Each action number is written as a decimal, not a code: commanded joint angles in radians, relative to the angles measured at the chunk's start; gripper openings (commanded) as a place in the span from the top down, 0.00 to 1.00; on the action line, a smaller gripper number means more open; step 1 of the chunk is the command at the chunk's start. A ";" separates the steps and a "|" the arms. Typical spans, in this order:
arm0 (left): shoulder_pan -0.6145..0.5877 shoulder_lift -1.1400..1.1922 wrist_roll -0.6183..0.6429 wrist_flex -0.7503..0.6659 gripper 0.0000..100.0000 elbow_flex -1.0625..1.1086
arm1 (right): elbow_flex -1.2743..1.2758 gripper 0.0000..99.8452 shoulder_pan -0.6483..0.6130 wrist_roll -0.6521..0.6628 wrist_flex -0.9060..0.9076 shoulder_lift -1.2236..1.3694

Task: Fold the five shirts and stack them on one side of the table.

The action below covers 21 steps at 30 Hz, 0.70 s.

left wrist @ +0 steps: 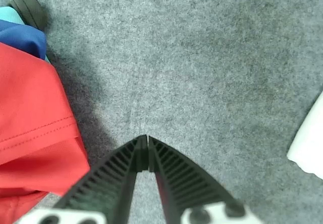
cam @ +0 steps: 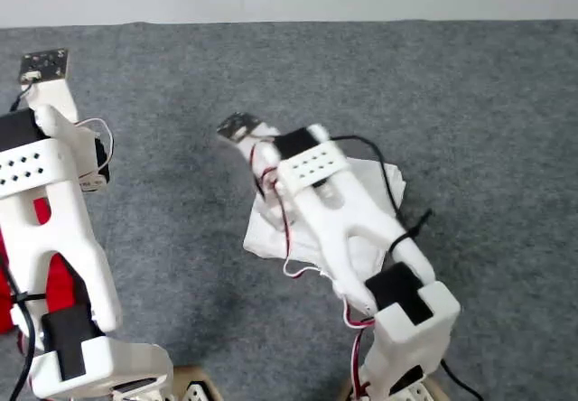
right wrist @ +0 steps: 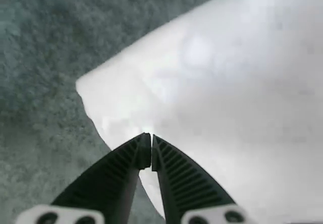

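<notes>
The white shirt (cam: 267, 236) lies mid-frame on the counter (cam: 452, 85), directly beneath the right tool (right wrist: 147, 139), clenched at its corner, so that arm is nearer than the left tool (left wrist: 147, 144), clenched empty beside the red shirt (left wrist: 30, 108) at frame left.

Built of white plastic shells, left arm (cam: 77, 238) and right arm (cam: 348, 216) alike, with black servo blocks (cam: 397, 288) boxed in at the joints. Pierced with rows of small round holes across a flat plate (cam: 312, 166) on each. Strung with thin red and white leads (cam: 287, 229), plus a black cable (cam: 384, 171) over the right arm. Tipped with black wedge-shaped fingers, left claw (left wrist: 147, 146) and right claw (right wrist: 150, 143), ribbed along the inner faces, seated in white mounts (left wrist: 202, 215) with dark screw holes.
</notes>
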 commanded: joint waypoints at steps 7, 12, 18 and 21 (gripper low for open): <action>-0.031 -0.048 0.003 0.026 0.99 -0.025 | -0.181 0.99 0.260 -0.055 0.179 -0.062; -0.038 -0.048 0.005 0.026 0.99 -0.025 | -0.183 0.99 0.371 -0.167 0.124 -0.039; -0.037 -0.048 0.005 0.026 0.99 -0.025 | -0.189 0.99 0.498 -0.213 0.114 0.099; -0.038 -0.048 0.005 0.026 0.99 -0.025 | -0.190 0.98 0.516 -0.218 0.116 0.108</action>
